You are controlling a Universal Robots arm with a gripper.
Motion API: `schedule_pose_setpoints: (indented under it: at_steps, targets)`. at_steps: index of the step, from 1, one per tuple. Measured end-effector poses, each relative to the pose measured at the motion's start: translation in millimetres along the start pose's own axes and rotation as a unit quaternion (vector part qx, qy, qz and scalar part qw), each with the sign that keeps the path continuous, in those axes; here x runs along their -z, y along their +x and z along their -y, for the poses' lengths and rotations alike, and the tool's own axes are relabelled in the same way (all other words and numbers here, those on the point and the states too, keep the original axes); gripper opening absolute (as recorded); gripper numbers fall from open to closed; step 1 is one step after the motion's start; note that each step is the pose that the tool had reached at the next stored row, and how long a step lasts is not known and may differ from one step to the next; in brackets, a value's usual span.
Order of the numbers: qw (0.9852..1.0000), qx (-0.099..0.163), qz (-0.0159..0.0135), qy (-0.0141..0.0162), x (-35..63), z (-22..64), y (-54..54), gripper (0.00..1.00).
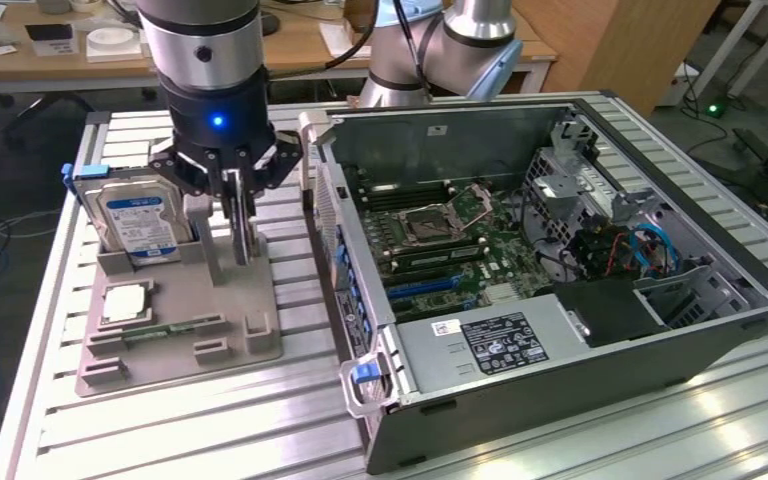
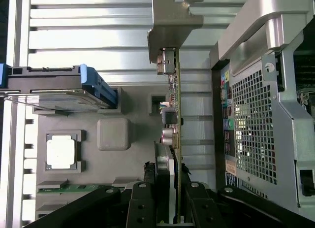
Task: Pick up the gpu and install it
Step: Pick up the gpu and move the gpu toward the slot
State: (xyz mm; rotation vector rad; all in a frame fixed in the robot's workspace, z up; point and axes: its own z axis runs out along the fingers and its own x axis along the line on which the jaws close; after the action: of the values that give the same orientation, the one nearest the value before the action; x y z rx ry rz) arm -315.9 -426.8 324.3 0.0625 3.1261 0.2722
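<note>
Starting at the fingers (image 2: 165, 186): pressed against both faces of the gpu (image 2: 175, 110), so calling that a proper grasp rather than a loose hover. Holding the card upright and edge-on, with its metal bracket (image 2: 170, 21) at the end farthest from the gripper (image 1: 233, 185). Parked right over the grey parts holder (image 1: 211, 300), just beside the hard drive (image 1: 137, 225) standing in its own slot, and near the rear panel of the open PC case (image 1: 558, 400) on the exterior view's right. Reading this as the pick-up step, install not yet done, going by no card visible down on the motherboard (image 1: 451, 240). Guessing any move from here calls for keeping the card dead vertical so as not to scrape the holder, getting enough height to clear the case wall, and minding that bracket end so close to the case. Now the annoying bits: can't tell seated-in-the-holder from lifted-clear, with the lower edge hidden under the fingers in the wrist view and way too slim in the exterior view. Can pick out a blue expansion slot on the board, though, in plain view inside the open case. Also spotting a memory stick (image 1: 177, 328) and a square chip (image 1: 127, 302) lying in the holder, well apart from the fingers.
</note>
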Motion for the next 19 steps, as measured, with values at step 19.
schedule_pose_setpoints:
  at_steps: [19]
  targets:
    - [0.9999, 0.000, -0.0005, -0.0143, 15.7, -0.4, -0.1, 0.28]
